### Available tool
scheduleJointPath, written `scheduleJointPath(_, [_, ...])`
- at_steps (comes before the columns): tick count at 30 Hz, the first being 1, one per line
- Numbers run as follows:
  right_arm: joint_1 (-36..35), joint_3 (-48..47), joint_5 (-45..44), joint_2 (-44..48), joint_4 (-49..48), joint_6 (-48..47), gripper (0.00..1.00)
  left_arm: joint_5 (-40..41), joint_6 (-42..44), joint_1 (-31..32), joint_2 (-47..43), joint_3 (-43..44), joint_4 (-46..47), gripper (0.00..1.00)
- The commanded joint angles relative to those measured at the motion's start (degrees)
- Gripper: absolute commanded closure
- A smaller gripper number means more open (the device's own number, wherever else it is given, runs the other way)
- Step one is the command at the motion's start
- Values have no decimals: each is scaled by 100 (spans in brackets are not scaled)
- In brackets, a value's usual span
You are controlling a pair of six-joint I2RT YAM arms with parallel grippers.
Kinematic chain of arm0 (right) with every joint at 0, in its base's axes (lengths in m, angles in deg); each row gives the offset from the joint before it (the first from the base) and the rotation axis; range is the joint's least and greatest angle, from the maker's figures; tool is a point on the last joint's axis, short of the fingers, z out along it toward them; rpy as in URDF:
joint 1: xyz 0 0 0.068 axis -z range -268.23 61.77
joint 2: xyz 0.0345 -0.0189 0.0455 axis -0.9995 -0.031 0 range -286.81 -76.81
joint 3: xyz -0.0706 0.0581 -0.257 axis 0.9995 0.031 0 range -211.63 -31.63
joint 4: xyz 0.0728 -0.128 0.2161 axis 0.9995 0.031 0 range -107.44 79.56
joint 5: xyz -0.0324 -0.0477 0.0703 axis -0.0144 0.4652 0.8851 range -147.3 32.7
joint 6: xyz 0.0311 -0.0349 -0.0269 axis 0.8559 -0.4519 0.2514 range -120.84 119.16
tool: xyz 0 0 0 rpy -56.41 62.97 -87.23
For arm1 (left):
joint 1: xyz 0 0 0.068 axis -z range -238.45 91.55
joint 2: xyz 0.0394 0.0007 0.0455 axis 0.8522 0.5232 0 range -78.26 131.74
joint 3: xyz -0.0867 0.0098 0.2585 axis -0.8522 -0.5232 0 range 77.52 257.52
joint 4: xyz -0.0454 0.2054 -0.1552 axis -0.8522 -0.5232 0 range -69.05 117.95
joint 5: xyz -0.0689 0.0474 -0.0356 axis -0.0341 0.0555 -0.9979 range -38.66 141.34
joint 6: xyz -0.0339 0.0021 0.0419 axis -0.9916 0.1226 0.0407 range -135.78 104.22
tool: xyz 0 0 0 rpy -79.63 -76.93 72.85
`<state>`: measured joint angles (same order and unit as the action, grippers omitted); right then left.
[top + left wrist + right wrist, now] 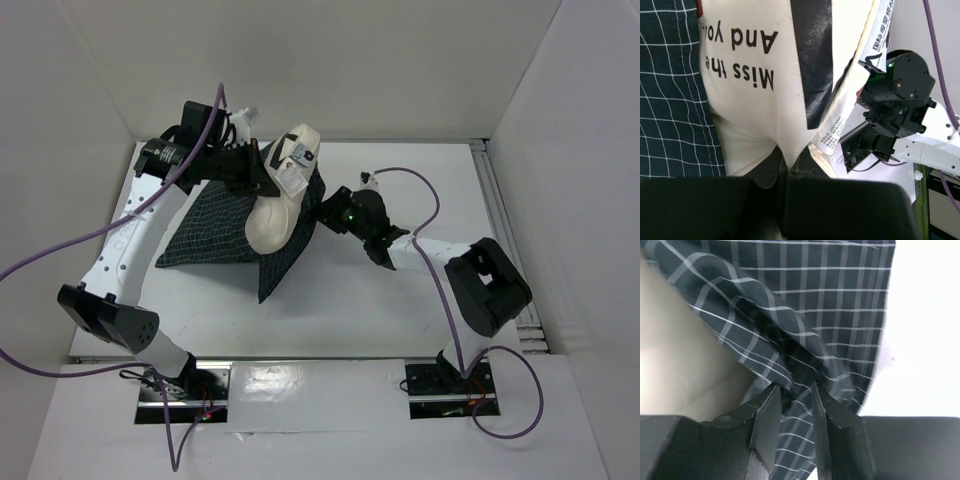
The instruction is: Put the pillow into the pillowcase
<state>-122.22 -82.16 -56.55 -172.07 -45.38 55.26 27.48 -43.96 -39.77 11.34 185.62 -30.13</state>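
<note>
From above, the cream pillow hangs from the left claw above the worktop. Left wrist – left claw pinched tight on pillow fabric. Right wrist – right claw nipping a pillowcase fold, pillow just left

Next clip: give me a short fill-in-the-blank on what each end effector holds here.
The left end effector is shut on the ____.
The right end effector pinches the ____.
Lettering on the pillow is ____, while the pillowcase has white grid lines.
Missing words: pillow; pillowcase; black.
</note>
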Motion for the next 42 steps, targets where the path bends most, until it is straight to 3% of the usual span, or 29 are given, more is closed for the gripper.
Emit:
scheduleJointPath(1, [-63,-388,56,-54,-458,-64,64,-102,129,-4,-285,-87,386,100])
scheduleJointPath(4, [-63,-459,56,-54,-545,-195,70,-32,129,-4,-338,-245,447,100])
scheduleJointPath(5, [-63,-511,56,-54,-485,-196,76,-31,129,-4,-338,-306,447,100])
scheduleJointPath(6, [-63,-511,56,-54,-406,-274,94,30,129,-4,-338,-376,447,100])
scheduleJointPath(7, [-63,-407,-22,59,-353,-275,100,82,129,-4,-338,-377,447,100])
scheduleJointPath(12, [122,173,-505,823,674,-327,100,442,129,119,-452,-911,587,100])
scheduleJointPath(16, [305,884,-989,2209,1475,-572,100,1128,-108,583,-383,-1490,833,100])
scheduleJointPath(22, [306,1000,-1498,3539,2715,-863,100,1691,-214,1023,92,-2458,1370,100])
scheduleJointPath(27, [517,264,-1640,3006,2935,-1328,100,1226,462,1322,330,-3056,1370,100])
scheduleJointPath(31, [683,-440,-1877,2285,3312,-1514,100,1874,568,1735,399,-3303,1037,100])
scheduleJointPath(34, [754,-502,-1790,2214,3217,-1645,100,2218,507,1920,601,-2813,764,100])
scheduleJointPath(36, [754,-502,-1614,2267,3216,-1795,100,2219,332,1920,752,-2058,597,80])
scheduleJointPath(37, [754,-450,-1553,2267,3216,-1795,100,2280,270,1999,752,-1838,597,52])
scheduleJointPath(39, [754,-319,-1385,2424,3216,-1918,100,2211,191,2070,585,-1380,999,30])
scheduleJointPath(40, [754,-248,-1298,2477,3216,-1918,100,2140,138,2070,524,-1196,1192,20])
scheduleJointPath(42, [754,-46,-1227,2661,3216,-1980,100,2000,16,2070,523,-1019,1683,19])
